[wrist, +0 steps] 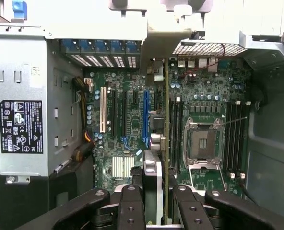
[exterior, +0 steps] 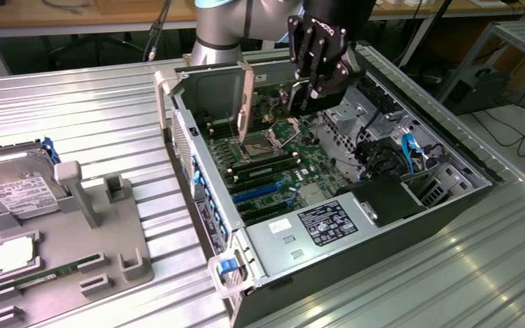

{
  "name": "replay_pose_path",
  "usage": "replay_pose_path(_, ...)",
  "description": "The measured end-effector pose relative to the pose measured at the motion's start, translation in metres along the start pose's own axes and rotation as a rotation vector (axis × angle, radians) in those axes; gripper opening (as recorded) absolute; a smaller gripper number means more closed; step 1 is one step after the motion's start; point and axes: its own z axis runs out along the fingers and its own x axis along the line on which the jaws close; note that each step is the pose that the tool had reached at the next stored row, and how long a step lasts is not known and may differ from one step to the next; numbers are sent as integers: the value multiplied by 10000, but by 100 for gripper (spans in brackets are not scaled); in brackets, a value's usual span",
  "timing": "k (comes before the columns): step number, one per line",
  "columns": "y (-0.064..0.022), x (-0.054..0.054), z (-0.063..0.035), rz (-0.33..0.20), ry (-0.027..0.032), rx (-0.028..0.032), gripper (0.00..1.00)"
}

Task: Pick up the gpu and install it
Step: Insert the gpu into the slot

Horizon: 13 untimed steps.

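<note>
My gripper [exterior: 306, 101] hangs over the open computer case [exterior: 199, 171], shut on the gpu. In the wrist view the gpu [wrist: 165, 143] appears edge-on as a thin strip between the fingers [wrist: 130, 206], with its silvery end bracket [wrist: 154, 40] toward the case's rear wall. In the exterior view that bracket [exterior: 245, 96] stands upright by the rear wall, above the motherboard [exterior: 308, 164]. The card hovers over the board between the blue expansion slot [wrist: 145, 115] and the memory slots, not seated.
The CPU socket [wrist: 202, 143] lies beside the card. A power supply with a black label [wrist: 21, 127] fills one end of the case. On the exterior view's left, a grey holder [exterior: 107, 232] carries a hard drive [exterior: 16, 195], a CPU [exterior: 14, 254] and a green memory stick [exterior: 57, 272].
</note>
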Motion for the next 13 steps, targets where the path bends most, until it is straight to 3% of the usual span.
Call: replay_pose_path(13, 0, 1, 44, 5, -3, -6, 28)
